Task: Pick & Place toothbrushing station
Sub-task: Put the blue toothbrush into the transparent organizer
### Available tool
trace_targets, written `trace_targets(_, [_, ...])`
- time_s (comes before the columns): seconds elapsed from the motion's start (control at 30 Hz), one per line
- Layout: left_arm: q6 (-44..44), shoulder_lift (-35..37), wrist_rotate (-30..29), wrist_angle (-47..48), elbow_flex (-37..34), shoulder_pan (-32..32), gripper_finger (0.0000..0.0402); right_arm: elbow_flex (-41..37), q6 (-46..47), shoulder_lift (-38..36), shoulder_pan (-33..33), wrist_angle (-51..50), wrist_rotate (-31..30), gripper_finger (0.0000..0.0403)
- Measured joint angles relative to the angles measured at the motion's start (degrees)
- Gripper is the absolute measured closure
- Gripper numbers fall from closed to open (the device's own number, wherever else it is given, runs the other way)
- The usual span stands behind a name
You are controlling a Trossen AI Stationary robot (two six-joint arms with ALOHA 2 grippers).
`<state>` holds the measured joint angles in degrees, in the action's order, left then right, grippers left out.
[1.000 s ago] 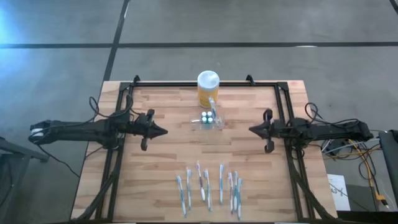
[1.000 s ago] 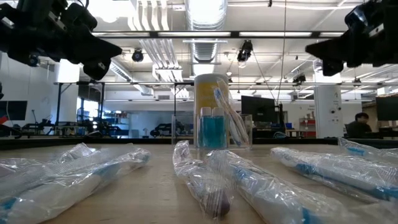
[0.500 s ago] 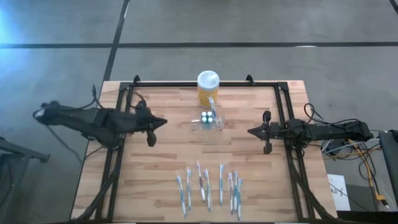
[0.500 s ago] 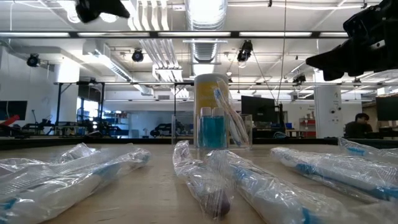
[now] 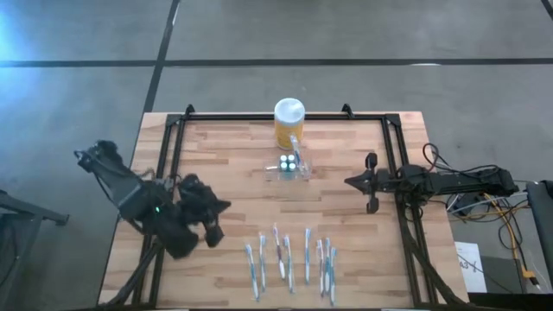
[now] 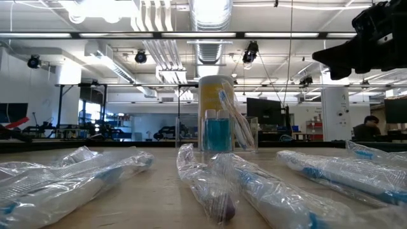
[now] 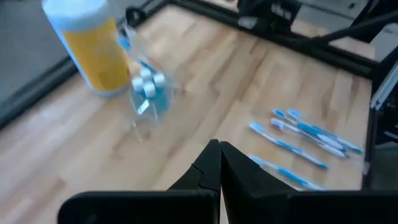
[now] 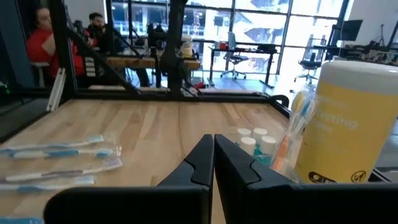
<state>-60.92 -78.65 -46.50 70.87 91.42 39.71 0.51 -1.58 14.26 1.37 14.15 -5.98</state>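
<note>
Since the earlier frames the left arm has swung back and toward the near-left part of the worktop (image 5: 225,147), so the left tool (image 5: 220,207) now sits just left of the toothbrush row, well apart from the holder; it has also gone from the low view. Left tool: fingers pressed together tip to tip in its wrist view, nothing between them. Right tool (image 5: 350,181): unchanged, at the right side of the worktop, pointing toward the middle, fingers closed together and empty. Toothbrushing station (image 5: 289,167): small clear plastic holder standing upright on the wood, middle of the worktop toward the far edge, just in front of the yellow jar with a white lid (image 5: 289,121); whether they touch, cannot tell. Holder carries blue contents with white caps, plus one toothbrush leaning out of it. Holder lies between the two tools, nearer the right one, touched by neither. Wrapped toothbrushes (image 5: 289,255): a loose row in clear plastic sleeves along the near edge, lying roughly parallel. Low view shows the station (image 6: 216,130) upright before the jar, sleeves in the foreground. A person sits in the room beyond at far right (image 6: 367,127).
</note>
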Motion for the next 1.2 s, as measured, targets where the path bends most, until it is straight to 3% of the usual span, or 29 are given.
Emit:
trace_targets(0.37, [-22.0,-16.5,8.4,0.7,0.9,4.9,0.0394,0.0,3.1,0.1,0.0,0.9,0.0,0.0394])
trace_targets(0.53, [-21.4,-24.4,18.0,-7.7,0.8,3.2,0.0399,0.0,3.8,0.1,0.0,0.9,0.0,0.0394])
trace_targets(0.7, [-23.7,-29.6,19.2,-7.7,0.8,2.3,0.0388,0.0,3.6,0.1,0.0,0.9,0.0,0.0394])
trace_targets(0.93, [-27.1,-31.3,21.2,-9.2,-0.6,0.9,0.0320,0.0,3.5,0.1,0.0,0.8,0.0,0.0394])
trace_targets(1.2, [-31.9,-31.0,30.2,-26.0,-8.9,-0.9,0.0220,0.0,2.9,0.1,0.0,0.6,0.0,0.0394])
